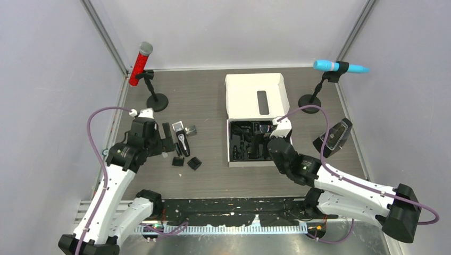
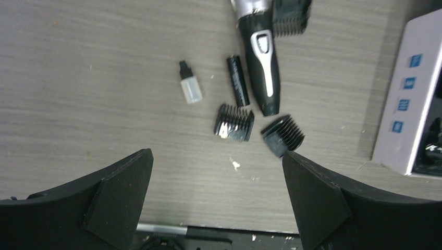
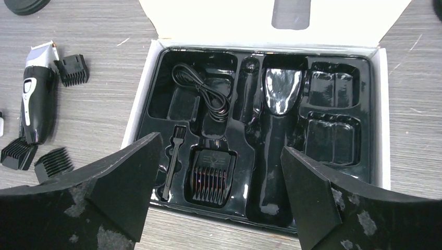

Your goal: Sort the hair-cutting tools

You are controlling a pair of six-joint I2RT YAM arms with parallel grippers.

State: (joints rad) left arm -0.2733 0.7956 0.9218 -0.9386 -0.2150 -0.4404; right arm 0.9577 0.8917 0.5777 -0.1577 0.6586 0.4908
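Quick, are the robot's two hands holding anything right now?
Left hand: open, holding nothing.
Right hand: open, holding nothing, above the white cardboard box.

Light fell evenly from above, bright and diffuse, so the table (image 1: 207, 101) carried only faint, soft-edged shadows beside the red microphone's stand (image 1: 156, 101). In the overhead view everything was sharp. The white box lid (image 3: 224, 15) was nearly washed out in my right wrist view, and the glossy black tray (image 3: 333, 88) under it threw patchy white glare but kept its contours clear. My right fingers (image 3: 120, 192) showed as dark, slightly soft wedges at the frame's bottom. My left wrist view was softer overall; the clipper (image 2: 262, 67) glinted on its silver strip, and my left fingers (image 2: 120, 198) were near-black, with little detail.
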